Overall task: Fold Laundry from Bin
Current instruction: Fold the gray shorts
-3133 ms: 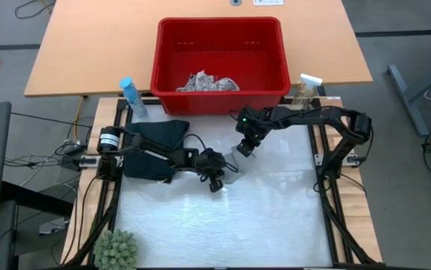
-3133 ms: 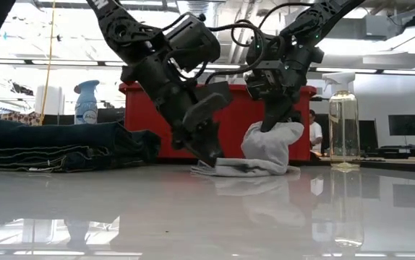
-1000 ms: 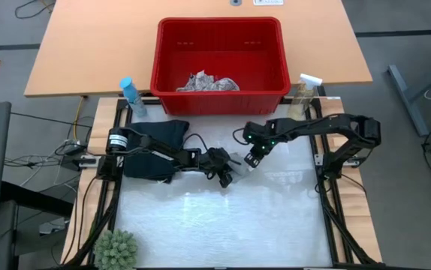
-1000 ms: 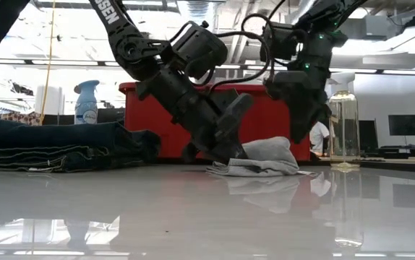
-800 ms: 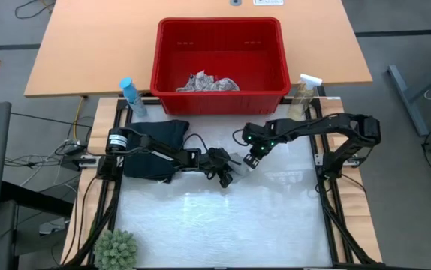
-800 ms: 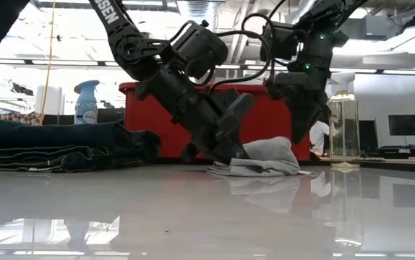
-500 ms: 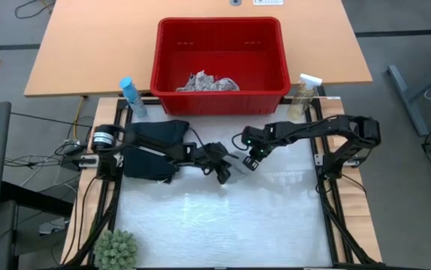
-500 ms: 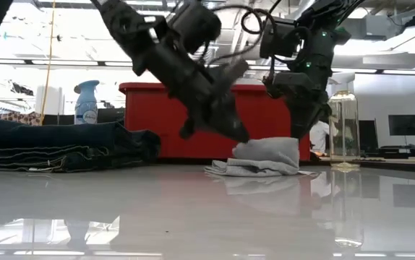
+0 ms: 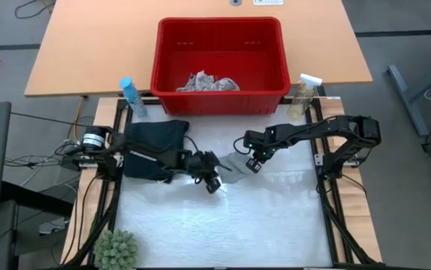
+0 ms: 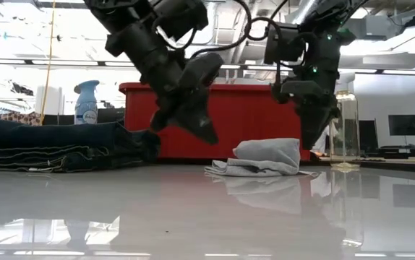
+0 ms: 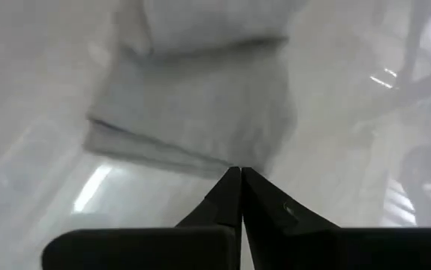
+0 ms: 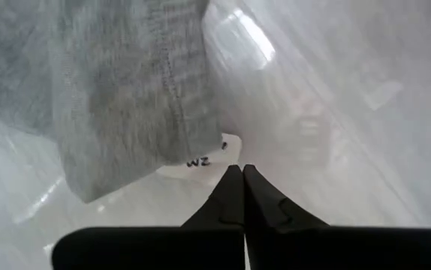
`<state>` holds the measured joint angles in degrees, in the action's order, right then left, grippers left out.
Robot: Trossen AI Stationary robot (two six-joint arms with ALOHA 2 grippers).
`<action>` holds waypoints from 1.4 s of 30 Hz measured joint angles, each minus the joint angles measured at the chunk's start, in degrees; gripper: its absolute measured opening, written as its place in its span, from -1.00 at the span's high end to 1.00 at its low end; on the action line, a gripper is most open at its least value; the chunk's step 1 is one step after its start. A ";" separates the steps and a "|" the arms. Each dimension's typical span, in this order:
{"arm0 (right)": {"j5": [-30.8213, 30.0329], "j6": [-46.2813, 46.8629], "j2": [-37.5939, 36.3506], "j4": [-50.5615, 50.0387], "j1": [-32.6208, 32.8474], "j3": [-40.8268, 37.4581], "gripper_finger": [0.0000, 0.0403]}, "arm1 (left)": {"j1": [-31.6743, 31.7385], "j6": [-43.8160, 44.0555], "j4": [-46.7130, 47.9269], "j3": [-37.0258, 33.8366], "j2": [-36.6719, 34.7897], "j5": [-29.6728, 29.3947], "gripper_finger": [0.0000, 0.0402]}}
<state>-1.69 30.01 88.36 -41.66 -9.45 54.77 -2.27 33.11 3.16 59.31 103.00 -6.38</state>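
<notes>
- Between your two grippers, on the glossy white table (image 9: 275,217), lies the small grey cloth (image 10: 262,158), folded into a low bundle with a flatter layer spread under it.
- Your left gripper (image 9: 214,184) hangs above the table just beside the cloth, on the side toward the dark trousers (image 9: 152,148). Fingers (image 11: 234,196) pressed tip to tip, nothing between them; the cloth shows just ahead of the tips in the left wrist view.
- Your right gripper (image 9: 254,166) points down at the cloth's opposite edge. Jaws closed, empty; the right wrist view shows the hemmed cloth edge (image 12: 125,97) just ahead of the closed tips, apart from them. A small white label with lettering peeks out under that hem.
- Behind both grippers stands the red bin (image 9: 219,56), with the white leaf-print cloth (image 9: 208,82) crumpled in its bottom.
- Trousers sit folded in a stack beside your left arm, well apart from the grey cloth.
- Blue spray bottle (image 9: 131,94) stands near the bin's corner on your left arm's side; clear spray bottle (image 9: 304,94) near the corner on your right arm's side.
- Small green plant (image 9: 116,250) sits at the table's near corner, well in front of your left gripper.
</notes>
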 joint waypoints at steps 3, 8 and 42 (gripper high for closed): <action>0.77 0.74 0.00 3.57 0.06 -2.40 0.93 | -1.70 1.14 -2.55 -0.40 2.59 -0.45 1.00; 3.04 1.68 0.02 6.87 -0.41 -3.18 0.88 | -2.74 2.99 -5.35 -0.15 5.85 0.72 1.00; -5.06 0.12 -1.40 5.46 3.43 1.19 0.80 | -2.44 6.57 -14.60 -0.25 9.75 -4.15 1.00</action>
<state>-6.75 30.13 86.96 -36.21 -6.02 55.96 -4.71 39.68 -11.44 59.07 112.75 -10.53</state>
